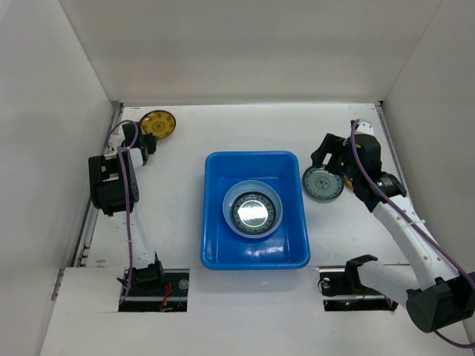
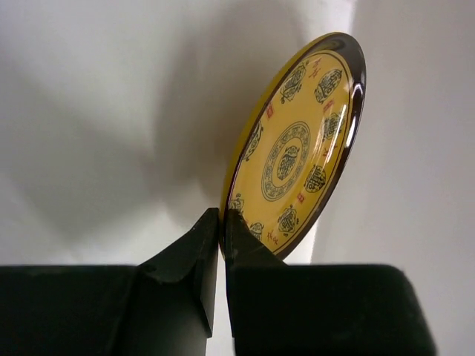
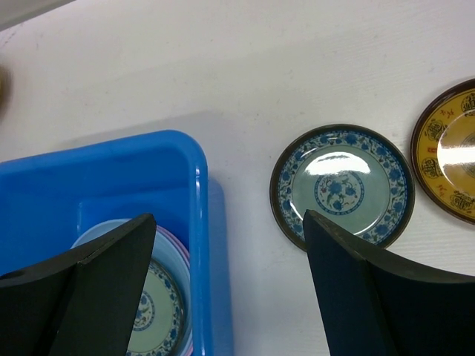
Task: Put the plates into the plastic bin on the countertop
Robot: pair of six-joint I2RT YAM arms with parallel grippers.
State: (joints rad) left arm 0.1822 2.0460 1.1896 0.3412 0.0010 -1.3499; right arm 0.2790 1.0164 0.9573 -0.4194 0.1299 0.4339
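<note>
My left claw [image 2: 223, 222] is closed on the rim of a yellow plate [image 2: 293, 159], my two fingers [image 2: 185, 274] all but meeting with only the plate's edge pinched between them. In my left wrist view the plate rises from the fingers at a slant, its patterned face turned to the right. From above, that plate sits at the far left corner of the countertop [image 1: 223, 126], well apart from the bin [image 1: 252, 156]. I cannot tell whether it is lifted clear of the surface or resting on it. The bin stands in the middle of the countertop. Inside it lies a stack: a light blue plate [image 1: 234, 196] below, a pink rim [image 3: 185, 274] showing at its edge, and a grey-teal plate [image 1: 253, 213] on top. My right claw [image 3: 228, 216] is spread wide and holds nothing. It hangs over the strip of countertop between the bin's right wall and a second grey-teal plate [image 3: 341, 185]. That plate lies flat on the countertop, just beside the bin but not touching it. Beyond it, on the side away from the bin, a second yellow plate [image 3: 449, 159] lies flat, close to the grey-teal one with a narrow gap between them, partly cut off by the edge of my right wrist view.
</note>
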